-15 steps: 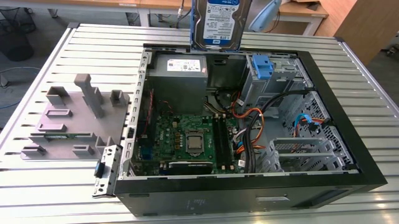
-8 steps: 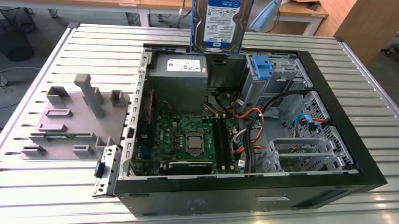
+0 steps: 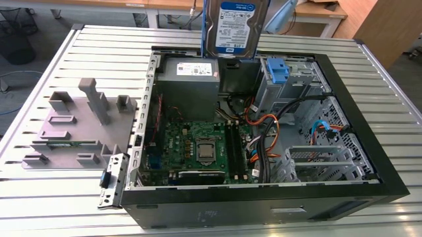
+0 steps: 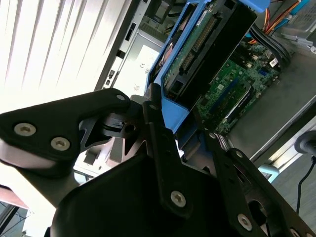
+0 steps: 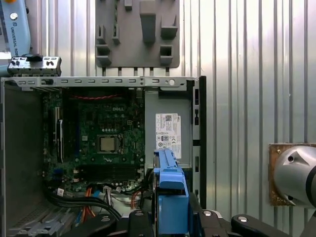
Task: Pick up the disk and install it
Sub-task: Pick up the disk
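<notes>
You held the disk (image 3: pixel 234 24) at the exterior view's top centre, above the open case (image 3: pixel 264 200), with the gripper (image 4: pixel 173 118) clamped on its blue rail (image 4: pixel 178 109). A tilted descent could, I judge, have snagged the cables (image 3: pixel 267 143).

Looks like a robotics lab or workshop: slatted metal workbench (image 3: pixel 59 207), opened-up computer case (image 3: pixel 379 148) on it, grey parts fixture (image 3: pixel 72 128) alongside, wooden desks (image 3: pixel 316 11) at the far side.
</notes>
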Robot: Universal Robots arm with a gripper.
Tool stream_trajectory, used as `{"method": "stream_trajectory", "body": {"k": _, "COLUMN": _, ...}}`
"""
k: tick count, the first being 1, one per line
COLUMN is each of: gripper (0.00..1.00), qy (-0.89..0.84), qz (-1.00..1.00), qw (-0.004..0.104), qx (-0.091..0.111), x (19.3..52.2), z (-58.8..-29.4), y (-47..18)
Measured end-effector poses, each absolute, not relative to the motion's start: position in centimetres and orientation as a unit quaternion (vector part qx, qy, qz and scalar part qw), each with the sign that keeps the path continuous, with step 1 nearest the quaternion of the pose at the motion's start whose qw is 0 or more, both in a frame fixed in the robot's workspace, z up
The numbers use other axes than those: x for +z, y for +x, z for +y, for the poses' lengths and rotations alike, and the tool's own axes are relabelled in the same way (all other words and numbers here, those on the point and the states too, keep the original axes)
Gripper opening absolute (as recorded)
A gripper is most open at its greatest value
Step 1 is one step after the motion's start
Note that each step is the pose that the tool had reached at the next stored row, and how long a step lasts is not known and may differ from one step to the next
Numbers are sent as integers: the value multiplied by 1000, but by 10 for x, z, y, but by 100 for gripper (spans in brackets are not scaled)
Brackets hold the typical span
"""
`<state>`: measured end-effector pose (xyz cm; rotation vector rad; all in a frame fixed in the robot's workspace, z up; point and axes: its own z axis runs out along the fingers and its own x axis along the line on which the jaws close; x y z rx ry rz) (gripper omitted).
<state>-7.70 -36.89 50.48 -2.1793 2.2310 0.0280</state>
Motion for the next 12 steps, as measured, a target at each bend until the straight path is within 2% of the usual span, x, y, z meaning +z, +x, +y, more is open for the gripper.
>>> {"method": "stream_trajectory", "body": {"k": 12, "gripper": 36, "qy": -699, "qz": 715, "qw": 11, "qx": 9, "x": 504, "z": -382, "y": -77}}
